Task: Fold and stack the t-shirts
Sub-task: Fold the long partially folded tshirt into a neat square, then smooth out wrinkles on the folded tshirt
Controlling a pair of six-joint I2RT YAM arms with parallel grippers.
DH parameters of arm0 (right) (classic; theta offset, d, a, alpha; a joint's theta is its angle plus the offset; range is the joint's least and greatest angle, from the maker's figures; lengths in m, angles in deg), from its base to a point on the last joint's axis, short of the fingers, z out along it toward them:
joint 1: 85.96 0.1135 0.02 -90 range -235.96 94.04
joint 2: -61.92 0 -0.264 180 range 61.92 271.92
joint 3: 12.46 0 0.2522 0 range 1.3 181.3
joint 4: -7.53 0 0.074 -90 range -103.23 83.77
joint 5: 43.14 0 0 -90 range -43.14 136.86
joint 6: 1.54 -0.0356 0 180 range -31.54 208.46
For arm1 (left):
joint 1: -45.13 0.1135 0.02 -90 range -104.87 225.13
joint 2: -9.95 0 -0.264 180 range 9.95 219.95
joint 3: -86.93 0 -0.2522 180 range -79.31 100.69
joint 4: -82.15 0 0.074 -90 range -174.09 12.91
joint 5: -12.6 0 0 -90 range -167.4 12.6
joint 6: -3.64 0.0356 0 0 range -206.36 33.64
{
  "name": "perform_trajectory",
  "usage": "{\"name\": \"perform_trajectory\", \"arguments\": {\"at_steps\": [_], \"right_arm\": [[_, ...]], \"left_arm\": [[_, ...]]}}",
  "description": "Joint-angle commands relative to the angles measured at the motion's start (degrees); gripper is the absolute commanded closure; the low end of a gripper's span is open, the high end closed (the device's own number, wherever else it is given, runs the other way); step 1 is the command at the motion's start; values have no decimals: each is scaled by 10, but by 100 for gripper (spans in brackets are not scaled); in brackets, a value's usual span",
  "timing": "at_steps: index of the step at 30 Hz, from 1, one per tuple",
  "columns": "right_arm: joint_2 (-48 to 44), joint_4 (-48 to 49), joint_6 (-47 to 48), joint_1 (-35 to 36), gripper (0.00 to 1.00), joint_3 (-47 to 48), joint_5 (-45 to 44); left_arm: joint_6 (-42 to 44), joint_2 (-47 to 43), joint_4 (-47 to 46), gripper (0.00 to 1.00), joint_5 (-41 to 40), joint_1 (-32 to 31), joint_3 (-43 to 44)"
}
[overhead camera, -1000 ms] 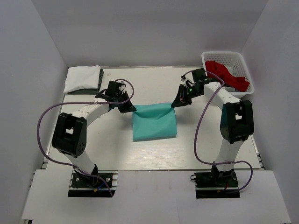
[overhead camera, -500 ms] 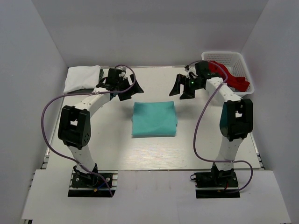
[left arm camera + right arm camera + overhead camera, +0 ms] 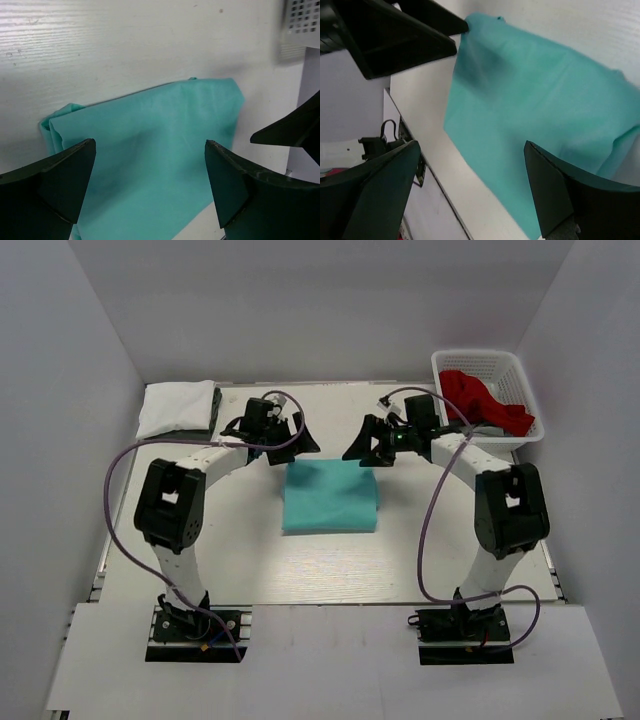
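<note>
A teal-green t-shirt lies folded into a rectangle at the table's middle. My left gripper hovers open over its far left corner, and my right gripper hovers open over its far right corner. Neither holds anything. The left wrist view shows the teal cloth flat below the wide-spread left gripper. Seen from the right wrist, the same cloth lies under the open right gripper. A white folded t-shirt rests at the back left. A red t-shirt lies crumpled in the basket.
The white lattice basket stands at the back right corner. A dark strip of cloth shows along the white shirt's right side. Grey walls close in the table on three sides. The two grippers are close together above the teal shirt's far edge.
Both grippers let go of the teal shirt's far corners and opened. The shirt dropped flat. The grippers pulled back, then swung inward toward each other over its far edge.
</note>
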Motion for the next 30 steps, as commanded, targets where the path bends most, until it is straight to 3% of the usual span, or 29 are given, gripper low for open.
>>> {"name": "perform_trajectory", "arguments": {"at_steps": [1,11,16,23,26,30], "right_arm": [[56,140,-51,-6,10,-20,21],[202,305,-100,-46,10,-56,23],[211,337,-83,-43,10,-68,63],[59,267,-10,-37,10,-63,35],[0,237,5,-35,10,-87,8],[-110,248,10,-31,10,-193,-9]], "left_arm": [[7,41,0,0,10,-4,18],[7,126,12,0,-25,7,36],[13,143,12,0,-1,7,47],[54,85,65,0,-54,-5,117],[65,29,77,0,-86,-10,99],[76,-36,86,0,-140,-22,52]]}}
